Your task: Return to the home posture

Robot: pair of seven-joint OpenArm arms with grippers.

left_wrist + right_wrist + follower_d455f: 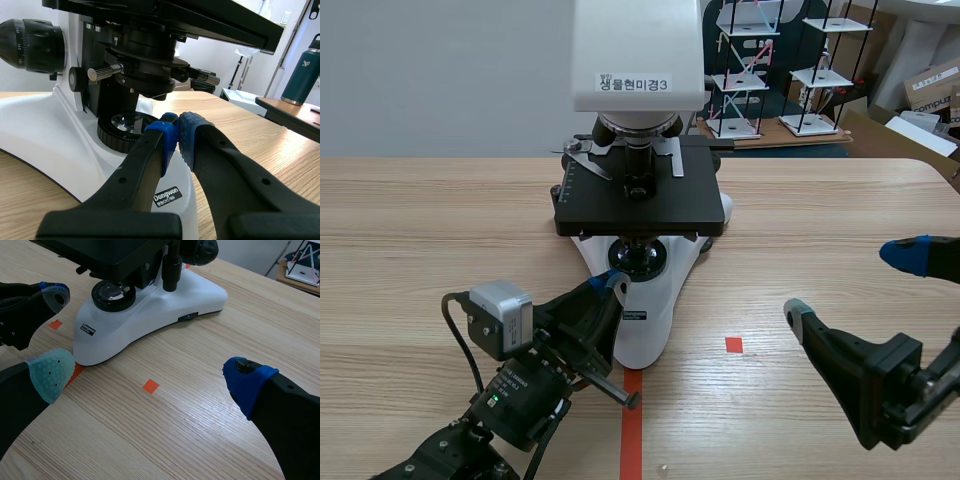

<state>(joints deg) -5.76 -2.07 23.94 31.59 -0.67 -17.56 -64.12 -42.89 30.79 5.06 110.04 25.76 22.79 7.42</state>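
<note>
Left pincer (177,136) is pressed together on nothing, tips right over the white base of the microscope (45,145). The round light lens (125,122) sits just ahead of them under the black stage (640,205), and I can't tell if they actually touch the base. Right pincer (150,377) is spread wide and empty, low over the wooden bench (200,430), with an orange tape square (150,386) below the gap and the microscope ahead, off toward its grey-green pad (52,371) side.
</note>
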